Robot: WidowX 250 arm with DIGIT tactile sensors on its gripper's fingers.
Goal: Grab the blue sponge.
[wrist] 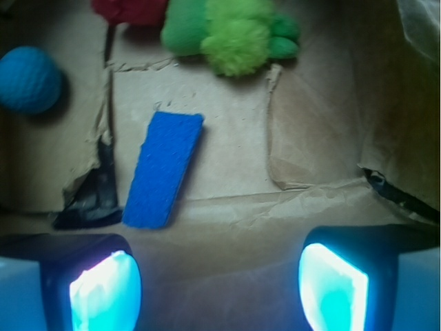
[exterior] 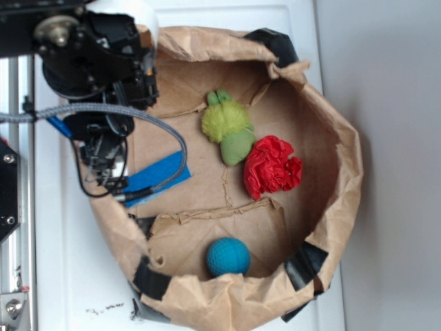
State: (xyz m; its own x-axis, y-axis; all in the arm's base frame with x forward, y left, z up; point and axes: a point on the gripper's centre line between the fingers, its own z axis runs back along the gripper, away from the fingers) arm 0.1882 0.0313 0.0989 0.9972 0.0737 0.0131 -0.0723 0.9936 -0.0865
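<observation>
Sponge: blue sponge (wrist: 164, 169) lies flat on brown paper floor, centre-left of wrist frame, long axis tilted, top end leaning right. In ext. view (exterior: 157, 178) it shows at centre-left, partly covered by arm cable.
Claw: claw (wrist: 219, 288) at bottom edge of wrist frame, pads (wrist: 105, 295) wide apart, nothing between them. Above the paper, not touching sponge; sponge sits just beyond left pad, off the midline. In ext. view claw body (exterior: 103, 155) hangs at left, over sponge's near end; fingertips not clear there.
Container: crumpled paper bag (exterior: 344, 172) w/ rolled-down rim, fills most of ext. frame; black tape patches on rim and floor.
Plush: green plush (exterior: 229, 127) upper centre of ext. view; top centre in wrist view (wrist: 231, 31). Well apart from sponge.
Red item: red ruffled object (exterior: 271, 167) touching plush's lower right in ext. view; only an edge at top left-centre of wrist frame (wrist: 131, 9).
Ball: teal ball (exterior: 228, 257) bottom centre of ext. view; upper left in wrist view (wrist: 29, 79). Apart from sponge.
Tabletop: white tabletop (exterior: 62, 276) under bag.
Cable: grey braided cable (exterior: 138, 118) loops from arm across sponge.
</observation>
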